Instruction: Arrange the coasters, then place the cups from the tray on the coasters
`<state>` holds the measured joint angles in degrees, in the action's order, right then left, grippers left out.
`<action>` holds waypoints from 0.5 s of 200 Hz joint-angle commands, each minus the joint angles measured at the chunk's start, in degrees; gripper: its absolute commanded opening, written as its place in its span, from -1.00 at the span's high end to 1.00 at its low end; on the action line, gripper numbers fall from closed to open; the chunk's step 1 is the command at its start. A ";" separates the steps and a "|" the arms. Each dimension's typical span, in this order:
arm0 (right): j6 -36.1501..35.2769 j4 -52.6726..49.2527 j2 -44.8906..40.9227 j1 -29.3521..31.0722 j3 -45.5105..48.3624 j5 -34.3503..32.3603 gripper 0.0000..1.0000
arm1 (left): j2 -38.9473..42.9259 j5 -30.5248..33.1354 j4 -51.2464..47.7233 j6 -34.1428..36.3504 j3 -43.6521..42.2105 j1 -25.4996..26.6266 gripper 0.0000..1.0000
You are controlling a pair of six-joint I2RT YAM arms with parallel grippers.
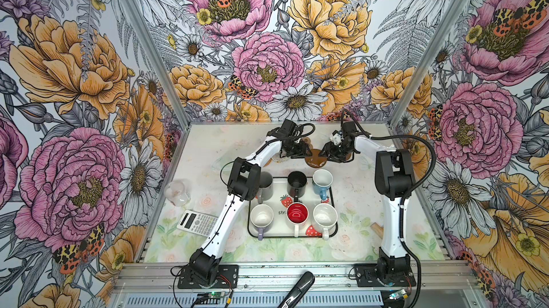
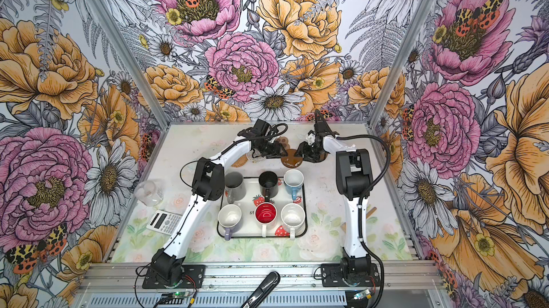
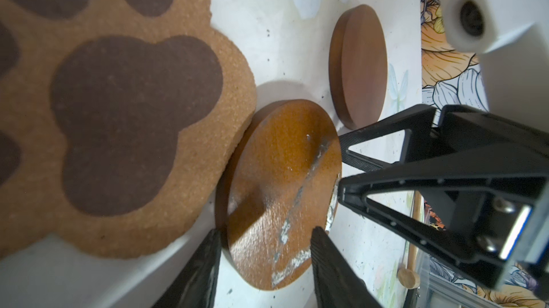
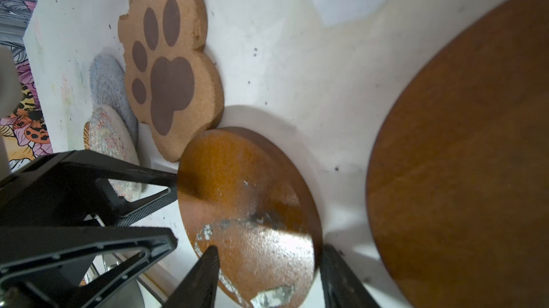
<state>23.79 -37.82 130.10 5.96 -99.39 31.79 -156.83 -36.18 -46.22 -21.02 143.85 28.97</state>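
Note:
A scratched brown disc coaster (image 1: 315,158) (image 3: 276,172) (image 4: 246,202) lies flat at the far middle of the table, against the paw-shaped coaster (image 1: 307,143) (image 4: 172,83). My left gripper (image 1: 307,155) (image 3: 267,232) and right gripper (image 1: 325,153) (image 4: 267,250) face each other across the disc. Both are open, each with one fingertip over its face and one beside its rim. The second plain disc (image 3: 359,65) (image 4: 460,158) lies by the right gripper. Grey-blue (image 4: 104,77), speckled whitish and rattan (image 2: 240,161) coasters overlap behind the left gripper. Several cups stand on the tray (image 1: 335,199).
A clear glass beaker (image 1: 178,192) and a calculator (image 1: 197,221) sit left of the tray. A wooden stick (image 1: 375,227) lies beside the right arm. A black handle (image 1: 297,290) rests on the front rail. The back wall is close behind the coasters.

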 commanded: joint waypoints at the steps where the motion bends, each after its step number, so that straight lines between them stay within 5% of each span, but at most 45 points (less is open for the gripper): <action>1: 0.99 1.35 4.25 1.26 -1.39 3.17 -0.13 | -2.66 -5.32 2.43 -2.22 2.70 2.44 -0.02; 100: 1.52 1.37 6.15 -1.75 -4.21 3.20 -0.13 | -5.84 -9.60 19.50 -15.66 2.49 2.30 -0.02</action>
<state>24.62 -36.49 132.90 3.09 -103.46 32.21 -160.13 -39.20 -35.79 -31.62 145.73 28.95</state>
